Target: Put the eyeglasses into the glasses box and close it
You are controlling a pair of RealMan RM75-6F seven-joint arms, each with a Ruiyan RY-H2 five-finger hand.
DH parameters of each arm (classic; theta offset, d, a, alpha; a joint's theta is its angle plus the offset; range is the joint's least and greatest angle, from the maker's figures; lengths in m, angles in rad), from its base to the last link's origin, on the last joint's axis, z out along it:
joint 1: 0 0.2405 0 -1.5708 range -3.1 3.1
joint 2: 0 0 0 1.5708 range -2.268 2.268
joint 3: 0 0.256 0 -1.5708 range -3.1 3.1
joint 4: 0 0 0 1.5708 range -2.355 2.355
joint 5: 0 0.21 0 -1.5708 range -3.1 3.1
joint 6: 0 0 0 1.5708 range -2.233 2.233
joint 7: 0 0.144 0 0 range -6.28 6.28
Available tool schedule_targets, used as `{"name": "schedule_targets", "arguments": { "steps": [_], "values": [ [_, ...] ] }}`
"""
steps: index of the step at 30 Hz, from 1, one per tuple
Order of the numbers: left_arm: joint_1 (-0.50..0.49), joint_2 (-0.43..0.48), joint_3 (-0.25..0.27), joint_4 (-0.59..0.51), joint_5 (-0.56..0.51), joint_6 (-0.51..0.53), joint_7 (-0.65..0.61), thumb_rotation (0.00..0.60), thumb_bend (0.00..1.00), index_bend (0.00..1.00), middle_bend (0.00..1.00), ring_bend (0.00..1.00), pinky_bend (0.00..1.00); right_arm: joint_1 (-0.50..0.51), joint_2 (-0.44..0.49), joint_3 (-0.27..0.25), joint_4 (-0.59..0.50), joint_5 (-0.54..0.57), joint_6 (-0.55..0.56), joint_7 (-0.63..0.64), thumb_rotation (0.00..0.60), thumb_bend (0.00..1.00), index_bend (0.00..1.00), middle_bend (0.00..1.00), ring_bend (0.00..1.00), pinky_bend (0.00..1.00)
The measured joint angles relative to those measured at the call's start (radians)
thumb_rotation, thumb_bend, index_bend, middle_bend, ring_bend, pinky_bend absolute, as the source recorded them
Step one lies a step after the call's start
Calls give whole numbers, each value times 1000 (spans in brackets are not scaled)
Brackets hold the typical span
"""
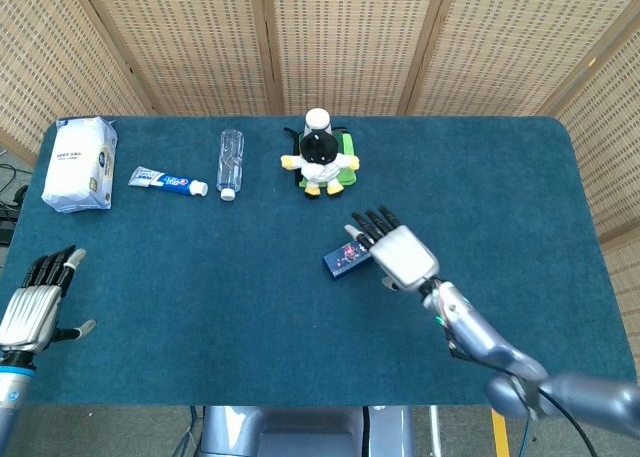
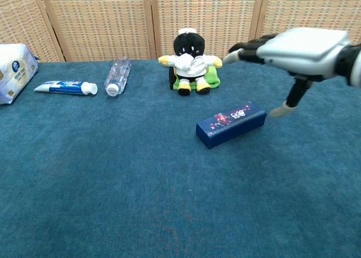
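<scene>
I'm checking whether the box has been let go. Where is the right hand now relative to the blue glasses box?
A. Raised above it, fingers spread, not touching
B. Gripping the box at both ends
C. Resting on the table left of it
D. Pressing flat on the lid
A: in the chest view the right hand hangs open above the closed glasses box, with clear space between them.

We see a worktop (image 1: pixel 200 307) covered in dark teal cloth. Along its far edge, from the left, lie a white packet (image 1: pixel 78 163) of tissues, a toothpaste tube (image 1: pixel 167 181) on its side with its cap toward a clear plastic bottle (image 1: pixel 230 163) lying flat just beside it, and a black-and-white plush toy (image 1: pixel 320 156) seated upright on a green pad (image 1: pixel 346 171). Nearer the middle, well apart from that row, a dark blue glasses box (image 2: pixel 230 124) lies closed and angled on the cloth.
</scene>
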Motion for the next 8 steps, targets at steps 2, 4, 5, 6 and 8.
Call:
{"name": "schedule_targets", "arguments": {
  "steps": [2,4,5,6,8],
  "values": [
    [6,4,4,-2,12,11,1,600,1,0,0,0,0,-66,29,-14,-25,-27,102,23,600,0,0,0,0,29],
    [11,8,8,-3,27,23,1,600,0,0,0,0,0,-151,54,-33,-31,-60,219,63,600,0,0,0,0,14],
    [15,10,10,-3,39,35,-1,600,0,0,0,0,0,-190,61,-43,-29,-75,268,87,600,0,0,0,0,7],
    [19,12,12,-2,49,46,-3,600,0,0,0,0,0,-230,67,-53,-24,-91,313,113,600,0,0,0,0,4],
    [27,14,15,0,77,73,-12,600,0,0,0,0,0,-310,75,-76,-2,-127,397,183,600,0,0,0,0,0]
  ]
}}
